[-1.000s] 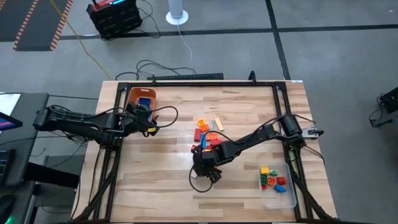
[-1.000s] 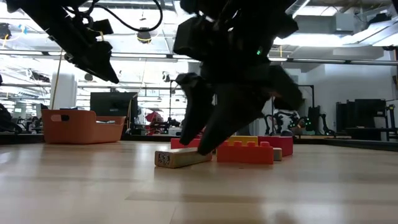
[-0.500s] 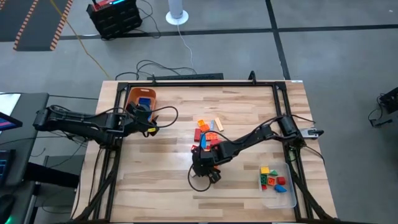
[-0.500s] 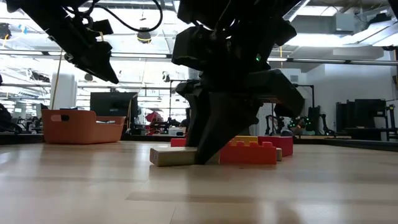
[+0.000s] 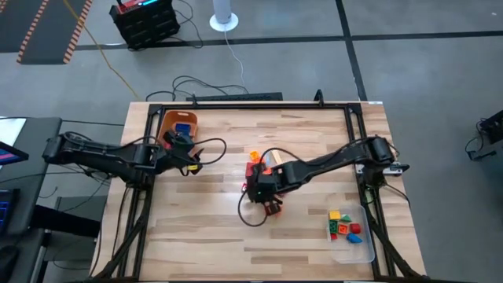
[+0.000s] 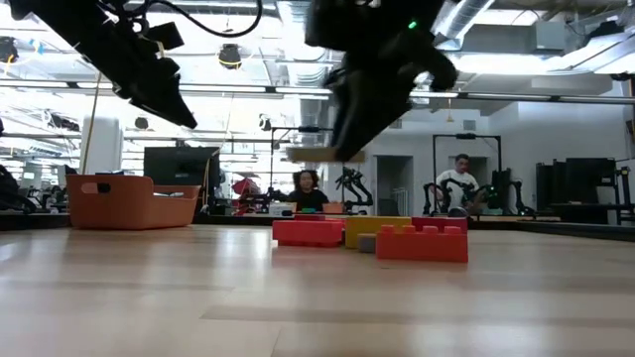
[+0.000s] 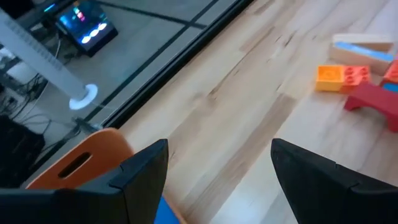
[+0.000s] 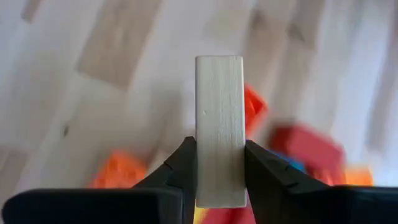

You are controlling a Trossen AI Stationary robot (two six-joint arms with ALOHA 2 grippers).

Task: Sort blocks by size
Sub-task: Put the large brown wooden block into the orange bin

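High view: right gripper [image 5: 267,198] at frame centre, over the loose pile of blocks [image 5: 262,163] on the wooden table [image 5: 204,228]. Left gripper [image 5: 182,141] at centre left, beside the orange bin [image 5: 178,123]. Clear tray [image 5: 351,245] at lower right, holding small coloured cubes [image 5: 344,225].

Low view: right gripper [image 6: 342,149] raised at upper centre, clamped on a tan block [image 6: 317,154] held level, clear of the table. Red [image 6: 308,231], yellow [image 6: 375,228] and red [image 6: 422,241] bricks resting below at centre.

Left wrist view: left gripper [image 7: 217,180] fingers spread wide apart, nothing between; bin edge at lower left.

Right wrist view: right gripper [image 8: 219,168] pinching the tan block [image 8: 219,124] on both long sides, block filling frame centre.
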